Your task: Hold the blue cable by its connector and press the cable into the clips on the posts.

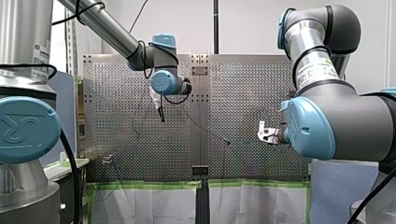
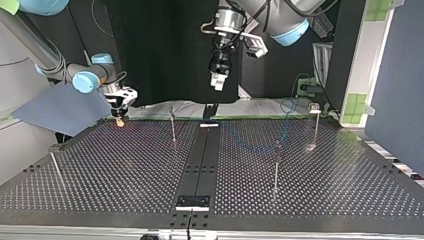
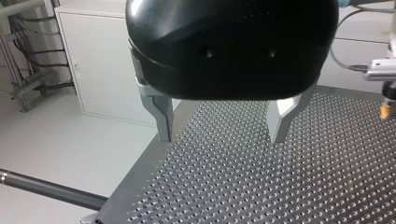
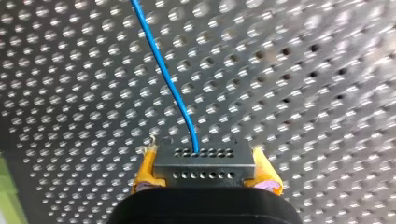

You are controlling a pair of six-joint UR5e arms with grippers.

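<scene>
Right end effector (image 4: 204, 157): your yellow pads (image 4: 148, 170) are clamped on the two sides of the grey connector (image 4: 204, 169). The block sits square between them, so it should not twist when you press.
Blue cable (image 4: 170, 86): it leaves the connector's front face and runs ahead of the right end effector, over the perforated table (image 4: 303, 93). Holding it by the connector leaves the free length loose for you to steer toward a clip.
Left end effector (image 3: 222, 136): its metal fingers (image 3: 163, 116) stand apart with nothing between them, above the table. You probably want it there to keep the cable's path free.
Posts (image 2: 276, 170): they stand upright, well apart from the right end effector. Their clips are too small to read, but the pressing looks not yet begun.
</scene>
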